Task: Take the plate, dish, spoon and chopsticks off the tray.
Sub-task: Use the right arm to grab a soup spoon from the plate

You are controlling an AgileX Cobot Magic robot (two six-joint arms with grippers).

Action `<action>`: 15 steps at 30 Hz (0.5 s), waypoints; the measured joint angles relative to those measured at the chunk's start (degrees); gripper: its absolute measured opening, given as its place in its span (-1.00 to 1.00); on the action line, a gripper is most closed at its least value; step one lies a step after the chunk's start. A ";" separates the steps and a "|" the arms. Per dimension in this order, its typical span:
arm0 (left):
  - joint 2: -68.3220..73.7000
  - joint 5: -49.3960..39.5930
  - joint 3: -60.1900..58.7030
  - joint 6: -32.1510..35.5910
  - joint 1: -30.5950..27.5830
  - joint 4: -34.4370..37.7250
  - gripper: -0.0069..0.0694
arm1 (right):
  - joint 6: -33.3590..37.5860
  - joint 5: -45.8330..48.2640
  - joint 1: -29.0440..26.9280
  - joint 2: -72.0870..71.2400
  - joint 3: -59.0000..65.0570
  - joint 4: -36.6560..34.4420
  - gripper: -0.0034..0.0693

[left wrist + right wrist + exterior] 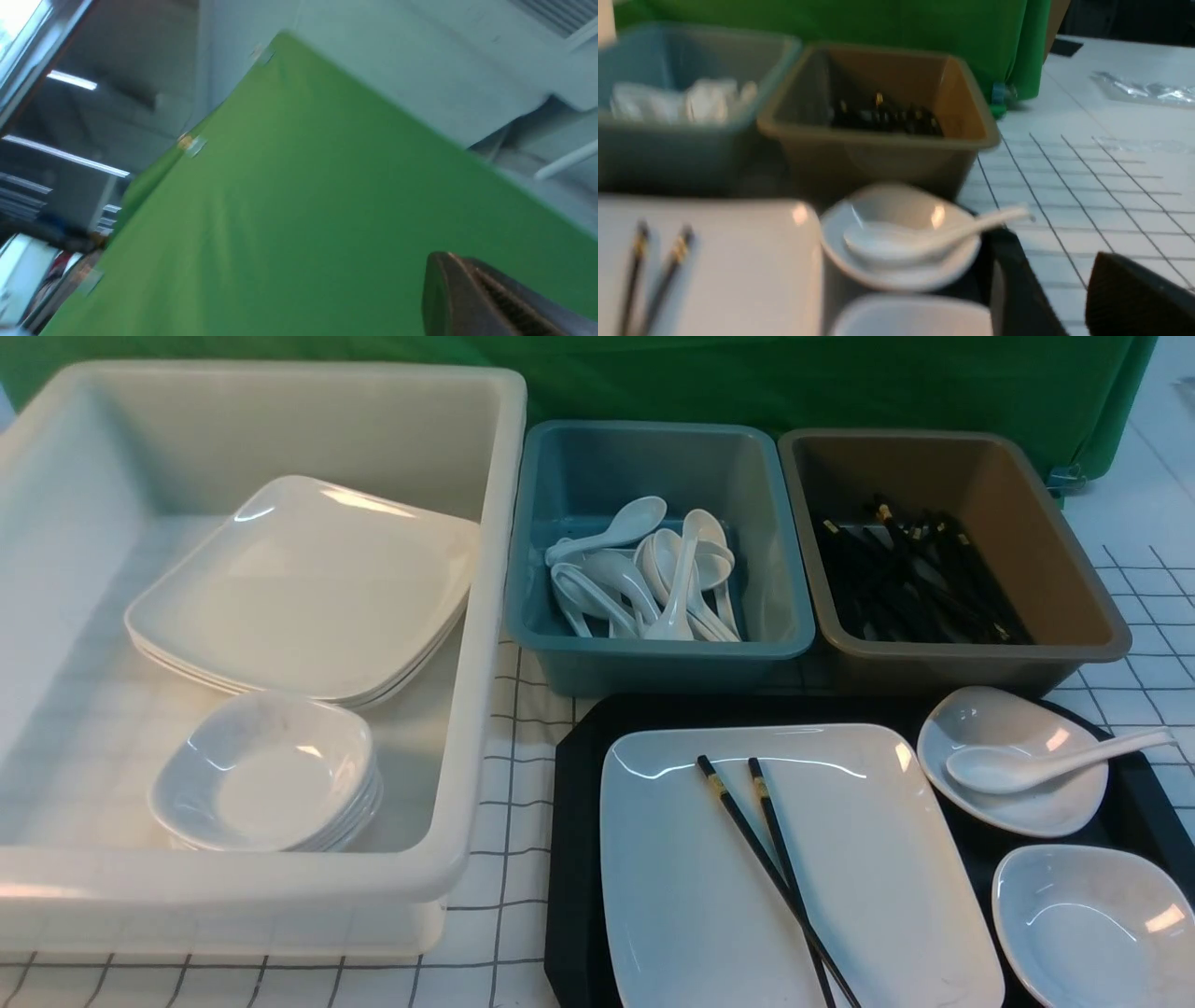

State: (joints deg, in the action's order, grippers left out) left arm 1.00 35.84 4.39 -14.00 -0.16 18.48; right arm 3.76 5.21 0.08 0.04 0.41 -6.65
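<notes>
The black tray [574, 859] lies at the front right. On it sits the large white plate [868, 859] with the black chopsticks [738, 814] lying across it. Right of the plate a small white dish [990, 719] holds the white spoon [1008, 770], handle pointing right. A second, empty dish [1092, 924] sits nearer. No gripper shows in the front view. The right wrist view shows the plate [738, 261], chopsticks [668, 266], spoon [915, 238] and two dark fingers [1134, 298] beside the tray's right edge. The left wrist view shows one finger [467, 298] against green cloth.
A big white tub [485, 616] at the left holds stacked plates and small dishes. Behind the tray a teal tub [653, 653] holds several spoons and a brown tub [971, 658] holds several chopsticks. A grid-patterned cloth [523, 803] covers the table.
</notes>
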 joint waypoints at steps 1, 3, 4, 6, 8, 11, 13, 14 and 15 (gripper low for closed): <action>0.64 -1.27 2.77 -0.12 0.00 -0.99 -0.81 | -2.98 -2.24 0.00 0.00 0.05 -2.04 -0.25; 2.50 -8.00 9.47 -1.47 0.00 -3.24 -0.81 | -13.80 -8.06 0.00 0.00 0.05 -7.32 -0.25; 3.50 -10.49 12.41 -2.15 0.00 -4.09 -0.81 | -18.23 -9.68 0.00 0.00 0.05 -8.23 -0.25; 6.87 -20.42 19.73 -3.27 0.00 -5.87 -0.81 | -27.34 -12.11 0.00 0.00 0.05 -10.18 -0.25; 11.36 -31.52 26.57 -3.79 0.00 -6.81 -0.81 | -32.47 -13.02 0.00 0.00 0.06 -10.85 -0.25; 19.24 -50.00 35.00 -1.74 0.00 -6.89 -0.81 | -35.09 -13.66 0.00 0.00 0.11 -11.04 -0.25; 24.86 -59.60 39.45 1.83 0.00 -5.95 -0.81 | -35.68 -13.71 0.00 0.00 0.11 -11.25 -0.25; 25.48 -61.86 39.89 2.25 0.00 -5.79 -0.81 | -35.67 -13.71 0.00 0.00 0.11 -11.24 -0.25; 30.62 -69.31 42.61 5.20 0.00 -4.37 -0.81 | -35.91 -13.87 0.00 0.00 0.11 -11.24 -0.25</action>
State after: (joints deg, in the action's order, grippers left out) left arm 31.62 -33.47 47.00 -8.79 -0.16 14.11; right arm -32.15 -8.66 0.08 0.04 0.52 -17.89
